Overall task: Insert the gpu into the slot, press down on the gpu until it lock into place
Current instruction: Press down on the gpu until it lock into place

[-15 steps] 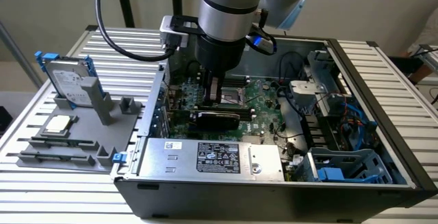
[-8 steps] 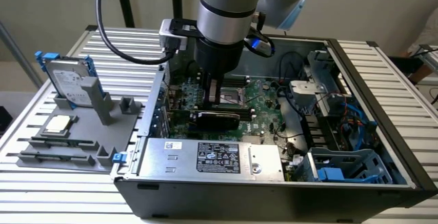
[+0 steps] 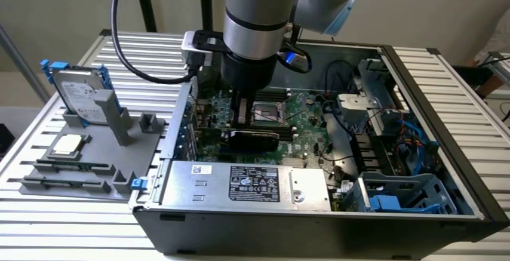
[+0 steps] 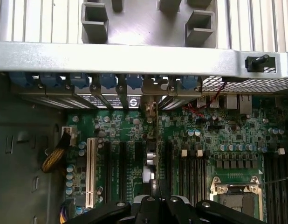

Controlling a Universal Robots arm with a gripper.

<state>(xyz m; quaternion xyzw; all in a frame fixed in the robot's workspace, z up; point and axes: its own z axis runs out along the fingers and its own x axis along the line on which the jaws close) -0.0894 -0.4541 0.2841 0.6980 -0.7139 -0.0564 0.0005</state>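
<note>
My end effector (image 3: pixel 242 115) is pressed together just above the small, thin black rectangular circuit card (image 3: pixel 255 138), which stands on edge across the green motherboard (image 3: pixel 307 109) inside the open dark metal computer case (image 3: pixel 319 237).

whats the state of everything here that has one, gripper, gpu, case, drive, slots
gripper, shut, right over the gpu's top edge
gpu, upright on edge on the motherboard; locked or not, cannot tell
computer case, open, inside exposed
hard drive, standing upright in the grey holder
white slot, empty
</note>
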